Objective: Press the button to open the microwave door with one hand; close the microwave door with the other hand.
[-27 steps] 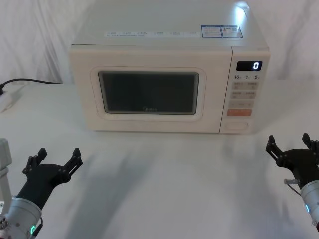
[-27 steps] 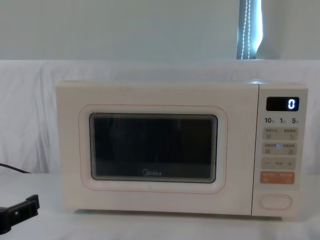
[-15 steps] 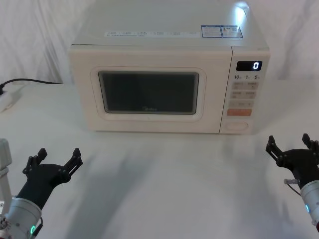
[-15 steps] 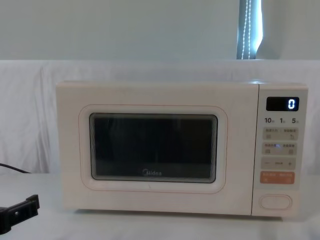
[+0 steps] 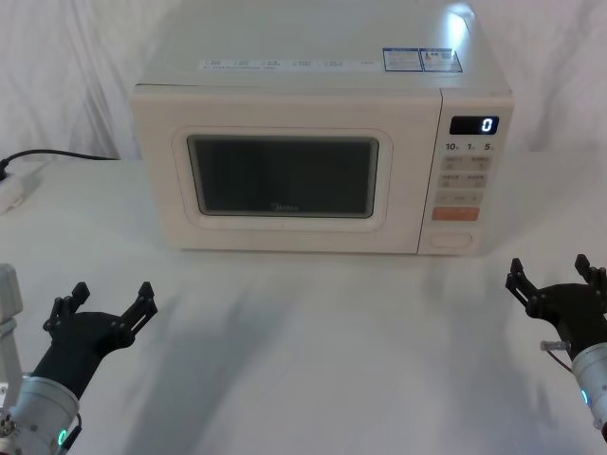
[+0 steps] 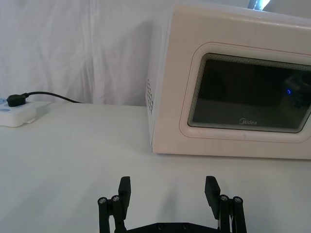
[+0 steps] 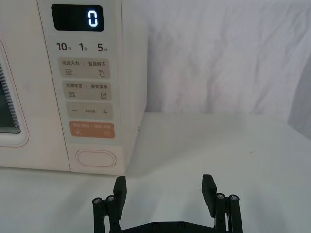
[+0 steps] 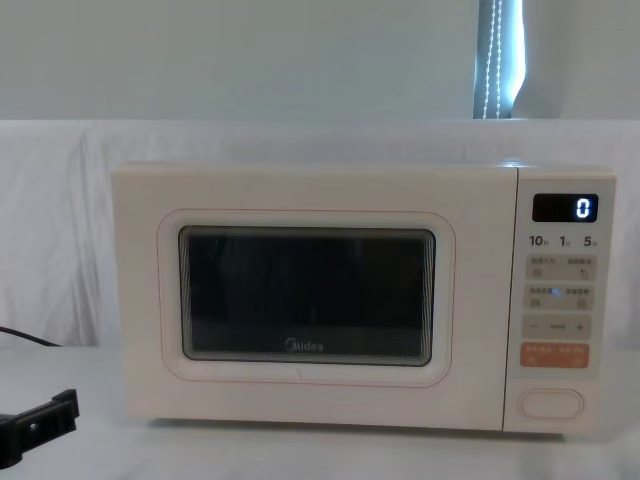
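**Microwave door shut, both grippers spread and clear of it**

The microwave door (image 5: 285, 180) — a large cream panel with a dark mesh window and a small "Midea" logo — sits flush with the front of the cream microwave oven (image 5: 322, 76), closed. To its right is the control panel, where the display (image 5: 474, 125) reads 0. At the foot of that panel, under the orange rectangular key (image 5: 455, 213), lies the wide cream pill-shaped button (image 5: 449, 241), with nothing touching it.

The black left gripper (image 5: 100, 308) hangs low over the white table (image 5: 313, 341) at the near left, well apart from the oven, its 2 fingers spread wide with nothing between them. The black right gripper (image 5: 558, 280) is at the near right, likewise spread and holding nothing; its wrist view has the button (image 7: 95, 158) ahead of it and off to one side. A black cable (image 5: 57, 154) runs to what looks like a white power strip (image 5: 14, 190) at the far left, though the edge of the head view cuts it off.
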